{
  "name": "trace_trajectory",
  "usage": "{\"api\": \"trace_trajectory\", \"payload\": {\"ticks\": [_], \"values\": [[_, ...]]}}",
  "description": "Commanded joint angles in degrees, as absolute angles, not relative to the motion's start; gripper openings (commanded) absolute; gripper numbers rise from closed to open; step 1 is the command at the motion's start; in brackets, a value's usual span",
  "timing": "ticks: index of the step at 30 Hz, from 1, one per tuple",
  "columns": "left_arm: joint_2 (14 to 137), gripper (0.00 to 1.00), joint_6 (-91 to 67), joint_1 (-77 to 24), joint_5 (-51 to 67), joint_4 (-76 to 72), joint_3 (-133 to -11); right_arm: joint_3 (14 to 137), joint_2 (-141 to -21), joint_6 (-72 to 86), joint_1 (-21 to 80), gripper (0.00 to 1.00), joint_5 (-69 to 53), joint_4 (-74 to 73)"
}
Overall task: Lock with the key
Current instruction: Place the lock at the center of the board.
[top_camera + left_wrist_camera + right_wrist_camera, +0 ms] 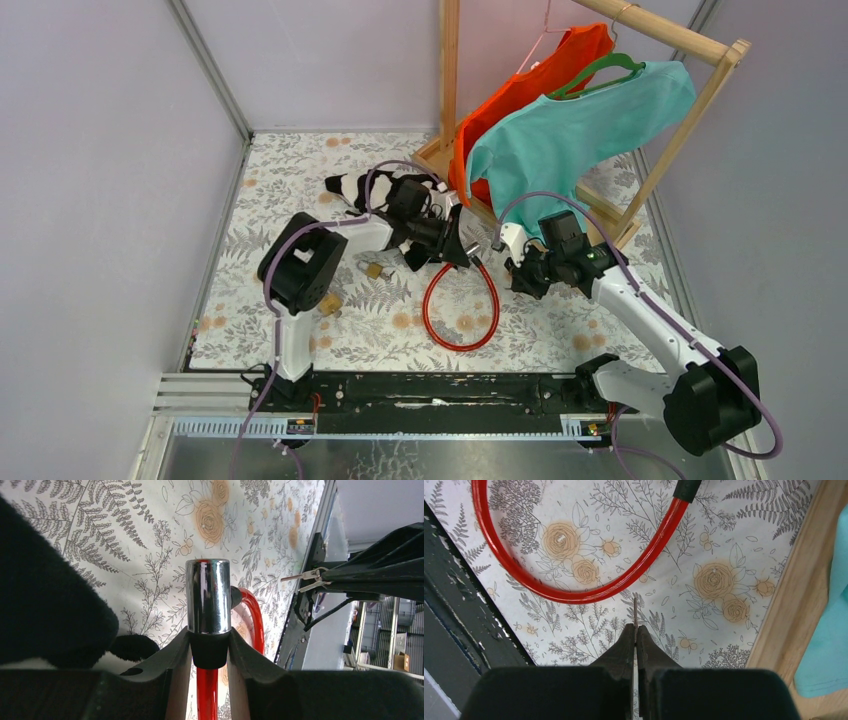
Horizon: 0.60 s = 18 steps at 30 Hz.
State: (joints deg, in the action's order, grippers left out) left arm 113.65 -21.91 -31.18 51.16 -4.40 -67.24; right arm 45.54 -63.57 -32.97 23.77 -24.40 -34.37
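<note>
A red cable lock [462, 312] lies looped on the floral mat. My left gripper [458, 248] is shut on the black collar [210, 652] under the lock's chrome cylinder [208, 595], which points away from the wrist camera. The red cable [206, 695] runs down between the fingers. My right gripper [517, 270] is shut on a key [635, 611], seen edge-on as a thin blade sticking out past the fingertips. In the left wrist view the key bunch [306, 577] hangs to the right of the cylinder, apart from it. The cable loop [574, 592] lies beyond the key.
Two small brass padlocks lie left of the loop. A black-and-white cloth [360, 188] lies behind the left arm. A wooden rack [448, 80] with orange [520, 90] and teal shirts [580, 130] stands at the back right.
</note>
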Motion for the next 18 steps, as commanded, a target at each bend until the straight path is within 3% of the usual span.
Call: {"api": "trace_trajectory", "payload": {"ticks": [1, 10, 18], "values": [[115.58, 0.22, -18.59, -31.8, 50.88, -3.87, -70.14, 44.75, -64.35, -34.58, 23.61, 0.0, -21.84, -34.91], [117.31, 0.41, -10.2, -32.27, 51.35, 5.07, -74.77, 46.69, -67.95, -34.55, 24.66, 0.0, -26.19, -34.61], [108.37, 0.78, 3.38, -30.55, 49.65, 13.79, -73.58, 49.11, -72.07, -34.52, 29.43, 0.0, -27.04, -33.53]]}}
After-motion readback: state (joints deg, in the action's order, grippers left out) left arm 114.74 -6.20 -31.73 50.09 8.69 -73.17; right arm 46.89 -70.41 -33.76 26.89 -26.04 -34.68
